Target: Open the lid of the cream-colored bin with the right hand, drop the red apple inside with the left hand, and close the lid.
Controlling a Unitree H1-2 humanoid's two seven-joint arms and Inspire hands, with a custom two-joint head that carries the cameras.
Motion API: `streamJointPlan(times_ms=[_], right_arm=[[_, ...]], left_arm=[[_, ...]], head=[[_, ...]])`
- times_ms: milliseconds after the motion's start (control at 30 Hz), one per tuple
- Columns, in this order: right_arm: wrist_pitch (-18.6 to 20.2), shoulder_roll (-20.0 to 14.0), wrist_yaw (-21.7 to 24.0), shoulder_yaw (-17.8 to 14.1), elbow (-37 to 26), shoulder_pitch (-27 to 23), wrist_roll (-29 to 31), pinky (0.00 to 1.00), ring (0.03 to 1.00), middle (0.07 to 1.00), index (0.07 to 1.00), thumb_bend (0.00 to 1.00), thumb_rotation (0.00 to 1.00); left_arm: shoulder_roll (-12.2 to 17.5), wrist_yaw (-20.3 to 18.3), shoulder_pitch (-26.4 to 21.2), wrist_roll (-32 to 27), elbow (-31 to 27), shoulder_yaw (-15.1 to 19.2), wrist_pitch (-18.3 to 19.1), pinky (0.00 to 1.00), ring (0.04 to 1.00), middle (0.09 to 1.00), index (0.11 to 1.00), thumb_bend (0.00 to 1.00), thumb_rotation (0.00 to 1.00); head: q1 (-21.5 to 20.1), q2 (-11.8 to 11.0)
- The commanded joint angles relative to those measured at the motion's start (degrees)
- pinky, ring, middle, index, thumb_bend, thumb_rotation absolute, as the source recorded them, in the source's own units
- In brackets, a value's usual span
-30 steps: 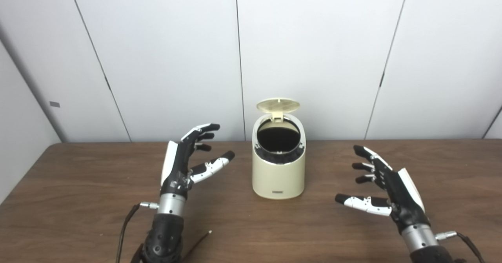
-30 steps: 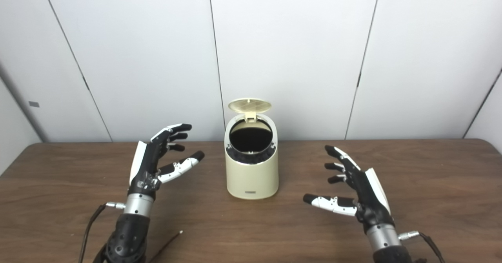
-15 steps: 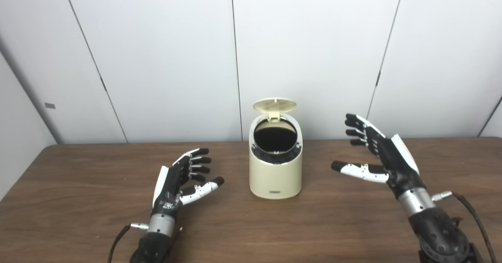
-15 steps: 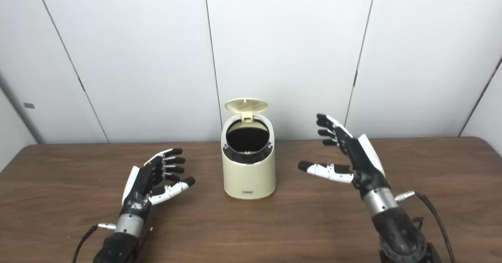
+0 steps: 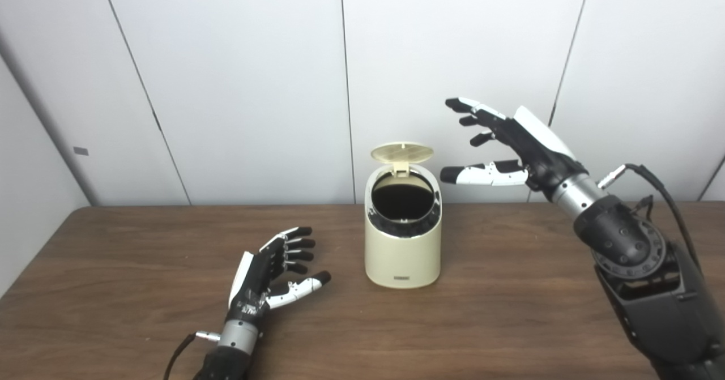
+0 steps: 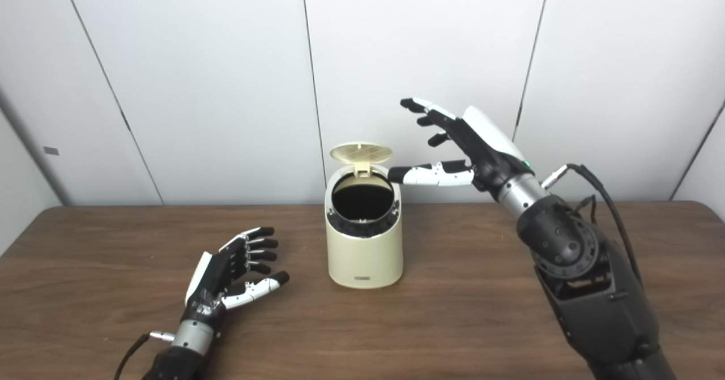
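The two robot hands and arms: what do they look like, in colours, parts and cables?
Both the left hand and the right hand are black with a white shell on the back, white thumb segments and black fingertips. Each has a silver metal wrist cuff with a small plug, and a black cable leaves it. The forearms are black; the right one shows a round joint with small holes.

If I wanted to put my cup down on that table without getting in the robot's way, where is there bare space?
Bare wood lies right of the cream-colored bin out to the table edge, and along the front below the bin. Left of the bin it is tighter: the left hand rests there, open. The right hand hangs open in the air beside the raised lid.
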Motion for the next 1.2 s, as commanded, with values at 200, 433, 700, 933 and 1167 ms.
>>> streamJointPlan(times_ms=[200, 433, 700, 933, 1167], right_arm=[[0.2, -1.5, 3.9, 4.0, 1.6, -6.9, -4.9, 0.79, 0.89, 0.892, 0.852, 0.71, 0.67], [-0.2, -0.9, 7.0, 6.7, 3.0, -8.1, -6.7, 0.81, 0.909, 0.864, 0.814, 0.69, 0.65], [-1.4, -0.6, 7.4, 8.6, 3.1, -7.5, -8.6, 0.77, 0.875, 0.815, 0.771, 0.73, 0.59], [-2.0, -1.2, 9.0, 8.7, 1.0, -6.3, -8.3, 0.81, 0.907, 0.809, 0.762, 0.7, 0.56], [-4.6, -1.8, 9.1, 7.7, -1.8, -4.5, -6.9, 0.81, 0.92, 0.804, 0.755, 0.7, 0.55]], left_arm=[[-1.7, 1.5, 2.2, 1.1, 4.2, -0.3, -3.9, 0.61, 0.683, 0.73, 0.796, 0.71, 0.13], [-2.3, 1.2, 2.0, 0.8, 4.3, 0.1, -3.9, 0.62, 0.694, 0.735, 0.797, 0.71, 0.1], [-2.5, 1.7, 2.0, 1.7, 3.8, 0.3, -3.3, 0.62, 0.703, 0.737, 0.794, 0.72, 0.12], [-2.5, 1.7, 2.1, 2.0, 3.6, 0.3, -3.2, 0.61, 0.695, 0.732, 0.792, 0.72, 0.11], [-2.6, 1.5, 2.2, 2.0, 3.1, 0.4, -2.1, 0.62, 0.697, 0.731, 0.787, 0.72, 0.11]], head=[[0.7, -0.1], [0.9, 0.0], [1.1, 0.3], [1.3, 0.6], [1.4, 1.1]])
